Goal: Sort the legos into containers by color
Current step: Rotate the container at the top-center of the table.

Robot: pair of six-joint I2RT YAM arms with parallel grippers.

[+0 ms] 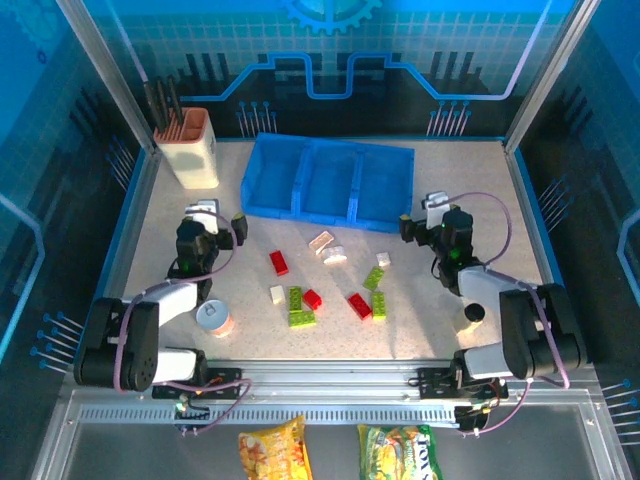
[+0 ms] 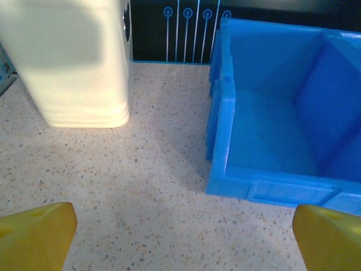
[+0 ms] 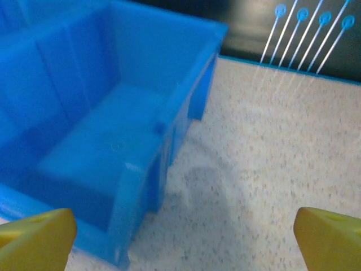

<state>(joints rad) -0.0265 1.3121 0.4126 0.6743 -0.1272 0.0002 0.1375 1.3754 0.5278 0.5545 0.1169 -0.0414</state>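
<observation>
Yellow fingertips point(image 2: 36, 234) of the left gripper point(image 2: 186, 237) occupy the lower corners of the left wrist view. Its jaws are spread wide with nothing between them. The right gripper point(image 3: 186, 237) is likewise released and empty.

The small studded plastic bricks point(image 1: 313, 298) lie scattered on the speckled tabletop point(image 1: 440, 300) between the two arms, all outside the bins:
- red pieces point(image 1: 279, 262)
- lime green pieces point(image 1: 296, 300)
- cream pieces point(image 1: 321, 241)

The shallow bright blue three-bin plastic tray point(image 1: 298, 212) stands beyond them, with no brick visible inside. The left gripper point(image 1: 222, 218) hovers near its left front corner, the right gripper point(image 1: 420, 215) near its right front corner.

A tall beige utensil holder point(image 1: 190, 150) stands left of the tray. A small round orange-labelled can point(image 1: 213, 318) sits beside the left arm.
</observation>
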